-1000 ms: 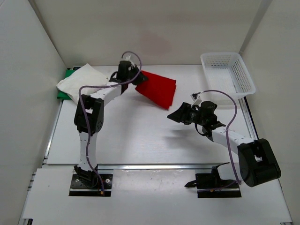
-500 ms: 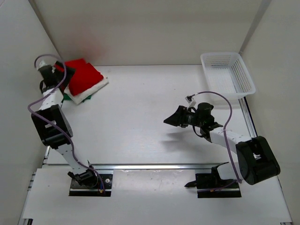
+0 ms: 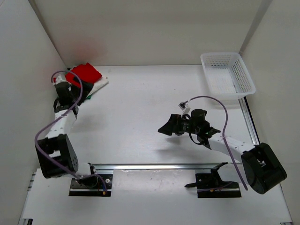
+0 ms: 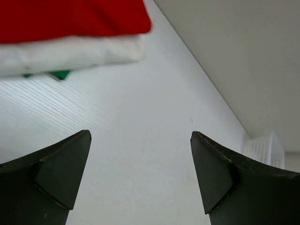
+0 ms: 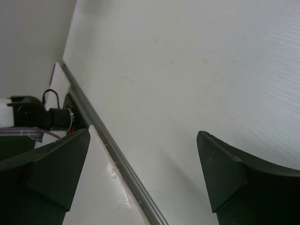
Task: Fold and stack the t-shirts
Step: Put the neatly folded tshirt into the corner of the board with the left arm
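Left hand (image 4: 139,136) is released and empty, jaws wide. Just ahead and to its left the stack lies on the counter (image 4: 140,103): red t-shirt (image 4: 70,18) on white t-shirt (image 4: 70,54), green t-shirt (image 4: 58,74) peeking beneath. Right hand (image 5: 143,136) is likewise released, holding nothing. Stacking looks done; draw the left hand away level, fingers clear of the red edge

Middle of the desk (image 3: 136,108) is wide open. Only stuff in the way: t-shirts (image 3: 85,74) piled in the far-left corner, basket (image 3: 228,74) far-right by the wall (image 3: 276,56), right claw (image 3: 165,127) hanging over centre-right.
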Robot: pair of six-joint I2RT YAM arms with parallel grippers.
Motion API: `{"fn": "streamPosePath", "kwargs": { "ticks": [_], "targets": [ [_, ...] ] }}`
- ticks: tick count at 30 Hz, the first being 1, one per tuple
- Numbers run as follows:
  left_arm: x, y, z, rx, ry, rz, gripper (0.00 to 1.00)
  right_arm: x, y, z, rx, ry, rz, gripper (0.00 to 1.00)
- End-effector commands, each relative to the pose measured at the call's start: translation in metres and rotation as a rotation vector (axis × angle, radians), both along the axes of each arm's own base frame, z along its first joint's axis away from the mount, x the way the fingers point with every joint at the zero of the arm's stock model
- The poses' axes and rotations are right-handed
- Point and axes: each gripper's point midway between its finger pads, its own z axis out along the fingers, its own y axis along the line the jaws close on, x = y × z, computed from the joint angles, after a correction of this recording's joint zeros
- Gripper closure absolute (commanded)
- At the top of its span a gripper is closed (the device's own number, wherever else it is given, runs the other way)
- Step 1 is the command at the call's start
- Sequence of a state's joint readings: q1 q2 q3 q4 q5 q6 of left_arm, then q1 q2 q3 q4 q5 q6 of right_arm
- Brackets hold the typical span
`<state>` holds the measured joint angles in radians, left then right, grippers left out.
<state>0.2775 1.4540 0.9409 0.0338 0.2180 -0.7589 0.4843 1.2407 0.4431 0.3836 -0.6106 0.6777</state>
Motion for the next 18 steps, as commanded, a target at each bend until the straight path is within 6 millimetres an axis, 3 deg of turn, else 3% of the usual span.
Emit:
{"fn": "streamPosePath", "kwargs": {
  "ticks": [1, 2, 4, 5, 7, 10, 15, 18],
  "targets": [
    [-0.024, -0.062, -0.006, 0.074, 0.015, -0.153, 0.01, 0.008, -0.011, -0.011, -0.127, -0.055, -0.088, 0.01],
    [-0.035, -0.076, -0.015, 0.100, 0.054, -0.190, 0.02, 0.005, -0.012, -0.014, -0.147, -0.068, -0.082, 0.01],
    [-0.060, -0.147, -0.028, 0.185, 0.087, -0.398, 0.01, -0.001, -0.013, -0.018, -0.157, -0.071, -0.064, 0.01],
    [-0.077, -0.173, -0.038, 0.227, 0.105, -0.473, 0.01, -0.004, -0.014, -0.021, -0.160, -0.067, -0.062, 0.01],
    [-0.107, -0.199, -0.060, 0.250, 0.139, -0.564, 0.01, -0.008, -0.018, -0.027, -0.169, -0.070, -0.070, 0.01],
    [-0.149, -0.221, -0.083, 0.178, 0.150, -0.658, 0.01, -0.014, -0.031, -0.037, -0.170, -0.065, -0.104, 0.00],
    [-0.180, -0.233, -0.091, 0.168, 0.128, -0.712, 0.01, -0.016, -0.045, -0.042, -0.157, -0.083, -0.148, 0.01],
    [-0.185, -0.229, -0.091, 0.176, 0.134, -0.710, 0.01, -0.012, -0.052, -0.043, -0.165, -0.100, -0.188, 0.01]
  ]
}}
